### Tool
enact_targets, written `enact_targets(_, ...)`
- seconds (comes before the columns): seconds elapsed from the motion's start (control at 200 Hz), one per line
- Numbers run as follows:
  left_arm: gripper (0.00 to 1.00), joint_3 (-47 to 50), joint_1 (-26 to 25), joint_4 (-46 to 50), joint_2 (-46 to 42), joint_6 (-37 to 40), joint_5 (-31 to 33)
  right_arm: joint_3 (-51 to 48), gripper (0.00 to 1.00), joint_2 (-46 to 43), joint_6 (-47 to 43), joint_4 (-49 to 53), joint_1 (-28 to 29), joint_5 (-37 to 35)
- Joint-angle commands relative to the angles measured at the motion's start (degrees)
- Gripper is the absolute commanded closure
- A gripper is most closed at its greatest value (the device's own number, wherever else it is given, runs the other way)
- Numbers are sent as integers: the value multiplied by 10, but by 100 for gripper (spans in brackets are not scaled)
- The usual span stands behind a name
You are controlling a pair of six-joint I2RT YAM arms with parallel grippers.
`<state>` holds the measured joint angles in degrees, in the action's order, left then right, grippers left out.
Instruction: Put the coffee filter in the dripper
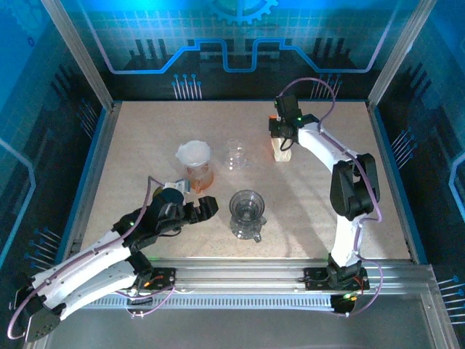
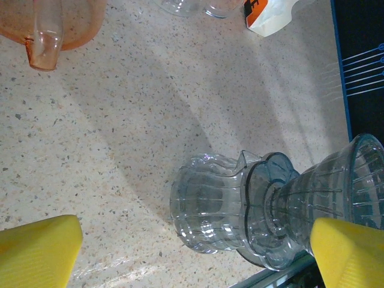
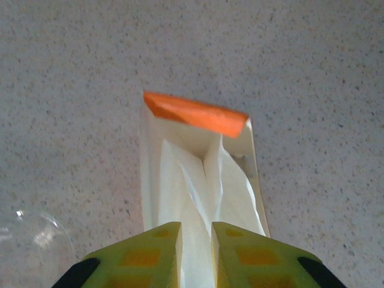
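Two arms work over one speckled, matt beige table (image 1: pixel 138 138). Four vessels and packs stand on it: one filter pack (image 3: pixel 150 168), one clear glass cup (image 1: pixel 235 154), one orange-tinted dripper (image 1: pixel 197 173) and one clear dripper (image 1: pixel 245 205). The pack is a cream, flat-sided sleeve with an orange flap (image 3: pixel 195 113) folded over its open end; it stands right of centre toward the back of the table, just beside the cup. The coffee filter (image 3: pixel 192 180), white creased paper folded to a wedge, sits inside the pack with its near edge between the yellow fingers (image 3: pixel 156 255) of the right gripper (image 1: pixel 282 139), which stand narrow but do not yet pinch the paper. The clear dripper is a ribbed plastic cone with a scalloped flange, seated on one ribbed, spouted clear jug (image 2: pixel 207 210) near the front centre. The orange-tinted dripper, translucent with a tubular handle, carries a whitish rim; its material cannot be told. The left gripper (image 1: pixel 207 211) rests just beside the jug, jaws spread wide and empty, its two yellow pads (image 2: pixel 39 249) well apart.
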<state>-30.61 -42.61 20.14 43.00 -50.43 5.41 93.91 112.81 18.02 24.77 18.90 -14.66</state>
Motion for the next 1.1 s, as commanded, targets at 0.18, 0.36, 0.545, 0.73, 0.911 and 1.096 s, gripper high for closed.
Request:
enact_targets(0.18,1,-14,-2,0,6,19,20,62,79,45,-7,27,-10,0)
enact_targets(0.36,1,-17,-1,2,8,23,21,68,81,55,-13,27,-13,10)
enact_targets(0.545,1,-19,3,0,14,22,19,74,81,64,-18,32,-13,15)
enact_targets(0.73,1,-21,3,-1,19,21,17,78,81,72,-24,38,-13,7)
enact_targets(0.911,1,-21,4,-2,21,20,16,76,79,76,-31,41,-12,0)
enact_targets(1.096,1,-20,5,-4,24,19,17,77,79,80,-40,46,-9,-9)
